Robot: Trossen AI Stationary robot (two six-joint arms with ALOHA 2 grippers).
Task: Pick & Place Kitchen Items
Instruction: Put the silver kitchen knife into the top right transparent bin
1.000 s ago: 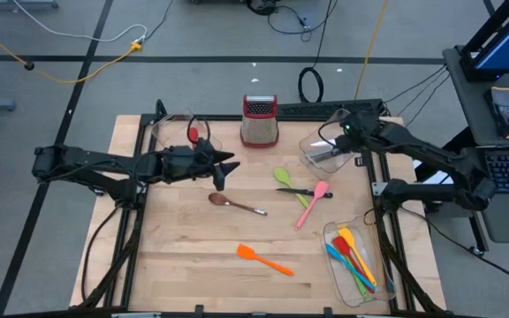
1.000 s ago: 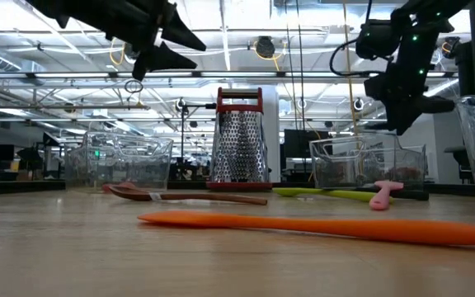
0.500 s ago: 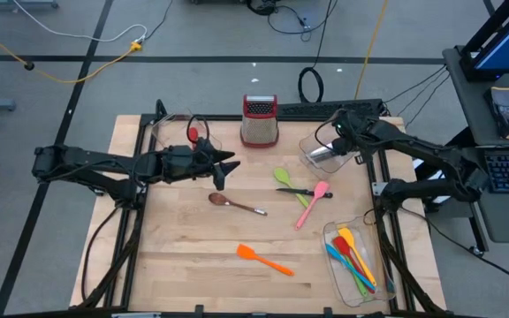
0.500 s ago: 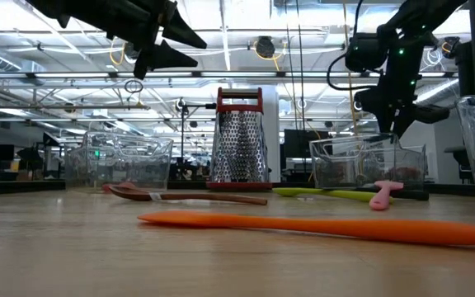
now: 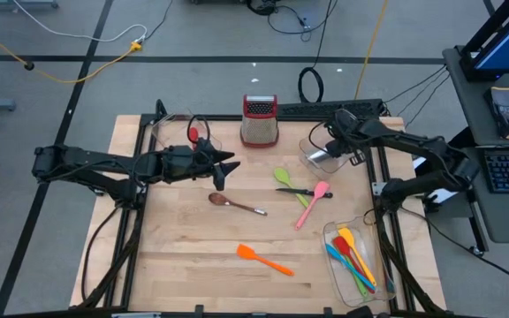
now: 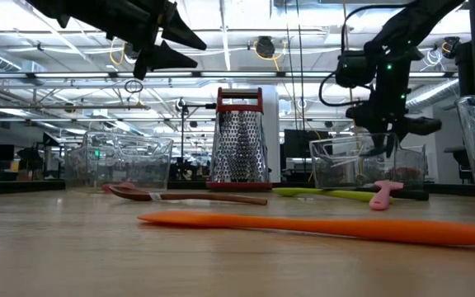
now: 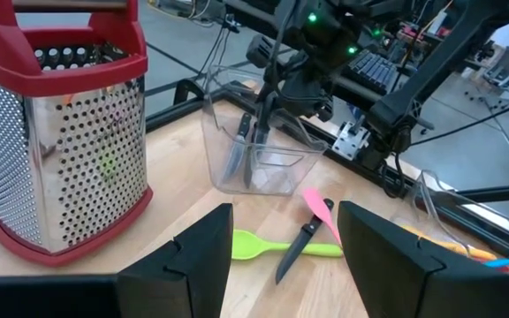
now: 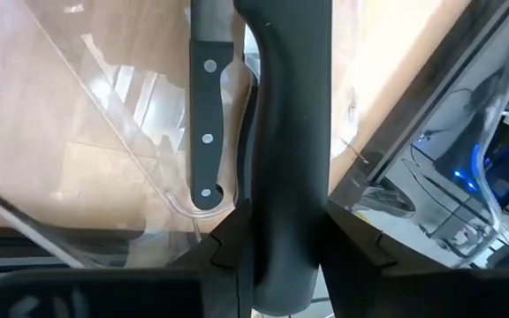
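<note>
My right gripper [image 8: 281, 231] hangs over the clear bin [image 5: 323, 155] at the table's far right, shut on a black-handled knife [image 8: 283, 132]. A second knife with a riveted handle [image 8: 206, 115] lies in that bin. My left gripper [image 5: 225, 168] hovers open above the table's left middle. On the wood lie a brown spoon [image 5: 235, 204], an orange spatula [image 5: 263, 260], a green spoon [image 5: 286, 180], a pink spatula [image 5: 312, 202] and a small black knife [image 5: 297, 191]. My right gripper pinches the knife's black handle [image 8: 283, 190] between its two fingers. The fingers slant down from above, with the handle running on past them. The knife hangs blade down [image 7: 239, 157] inside the clear bin's walls; whether its tip rests on the bin's floor cannot be told.
A steel grater with a red top [image 5: 259, 121] stands at the far middle. A clear bin [image 5: 177, 132] at the far left holds a red utensil [image 5: 193, 134]. Another clear bin [image 5: 336, 276] at the near right holds several coloured utensils.
My right gripper has sunk toward the far-right clear bin and shifted a little toward the table's left, rolling its wrist, still shut on the knife. The knife has gone lower into the bin.
</note>
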